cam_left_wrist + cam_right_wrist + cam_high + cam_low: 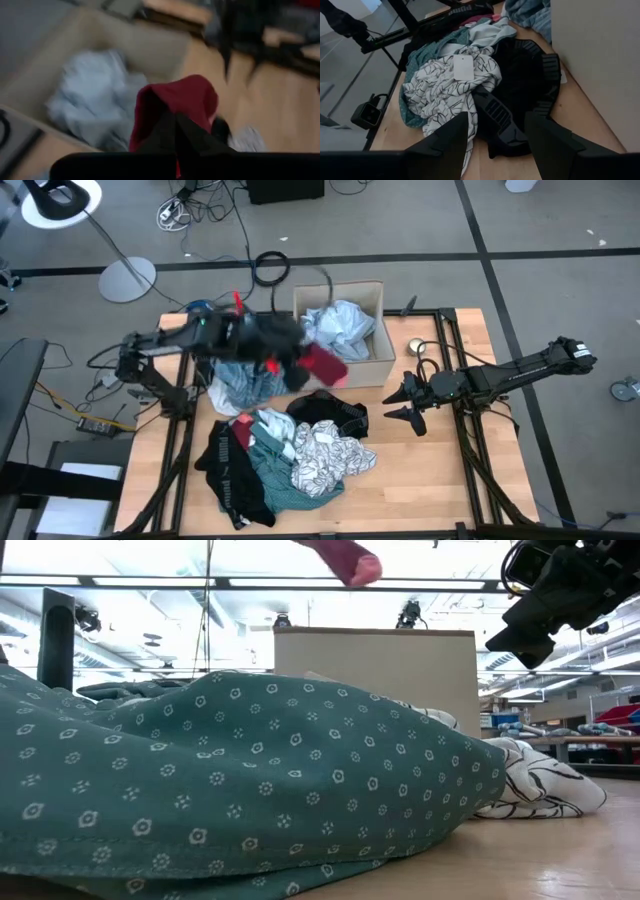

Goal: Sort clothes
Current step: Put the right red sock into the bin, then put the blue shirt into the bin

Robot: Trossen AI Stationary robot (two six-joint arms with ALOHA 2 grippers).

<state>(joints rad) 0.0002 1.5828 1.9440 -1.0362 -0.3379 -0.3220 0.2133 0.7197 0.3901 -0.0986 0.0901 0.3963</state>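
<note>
My left gripper (300, 360) is shut on a dark red garment (322, 365), held in the air beside the near wall of the tan cardboard box (370, 368); it also shows in the left wrist view (180, 100). A light blue shirt (338, 325) lies in the box. A pile of clothes lies on the table: a teal shirt (285, 475), a black-and-white patterned piece (325, 452), black pieces (232, 470) and a light blue shirt (245, 385). My right gripper (408, 405) is open and empty right of the pile. My left gripper pinches a bunched fold of the red garment (167, 112) between its two shut fingers. The garment is lifted clear of the table and bulges past the fingertips beside the box's near wall. The fingers hide the exact place of contact.
A small round metal tin (416, 345) sits right of the box. The black piece (520, 85) lies just ahead of my right gripper's fingers. Bare wood shows along the table's right side (440, 470).
</note>
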